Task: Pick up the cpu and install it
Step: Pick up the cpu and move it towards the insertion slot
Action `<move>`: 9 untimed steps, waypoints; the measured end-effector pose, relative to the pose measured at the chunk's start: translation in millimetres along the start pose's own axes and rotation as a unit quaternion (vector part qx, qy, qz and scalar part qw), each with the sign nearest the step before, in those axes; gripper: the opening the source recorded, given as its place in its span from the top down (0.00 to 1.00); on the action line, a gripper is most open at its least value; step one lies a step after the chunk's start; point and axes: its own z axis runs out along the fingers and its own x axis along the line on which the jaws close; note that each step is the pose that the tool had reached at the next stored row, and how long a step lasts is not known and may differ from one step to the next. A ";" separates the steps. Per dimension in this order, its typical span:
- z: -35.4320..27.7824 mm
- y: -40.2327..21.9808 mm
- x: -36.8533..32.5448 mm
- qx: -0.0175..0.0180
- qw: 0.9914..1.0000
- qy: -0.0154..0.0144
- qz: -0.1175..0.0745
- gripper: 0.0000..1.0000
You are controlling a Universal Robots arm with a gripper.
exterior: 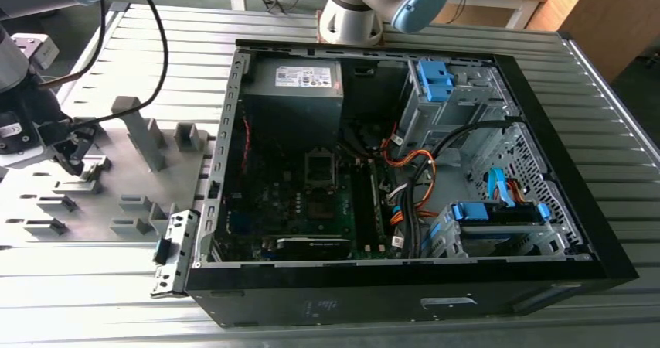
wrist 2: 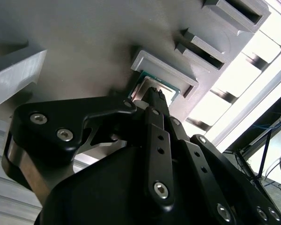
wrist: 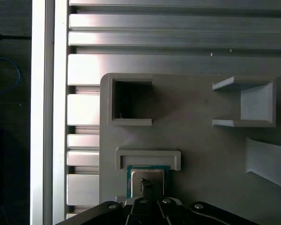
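The cpu (wrist: 148,175), a small square chip with a silvery top and a green rim, lies flat in a shallow pocket of the grey fixture plate (wrist: 201,154); the second wrist view shows the cpu (wrist 2: 145,84) the same way. My gripper (wrist: 145,186) hangs right over it, fingers shut together, their narrow tip at or just above the chip's top face. Its sides are not clasped. In the exterior view my gripper (exterior: 73,159) is low over the fixture plate (exterior: 134,174) at that view's left, and covers the chip.
An open computer case (exterior: 577,209) fills the exterior view's middle and right, with a motherboard (exterior: 309,201), its socket frame (exterior: 320,165), cables and blue drive brackets inside. Raised grey blocks (exterior: 139,131) stand on the fixture plate beside my gripper. Ribbed metal table (exterior: 93,301) lies around.
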 end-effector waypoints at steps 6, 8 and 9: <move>0.1 0.0 0.1 0.000 1.000 0.000 0.000 0.65; 0.0 0.0 0.1 0.000 1.000 0.000 0.000 0.59; 0.0 0.0 0.2 0.000 1.000 0.000 0.000 0.53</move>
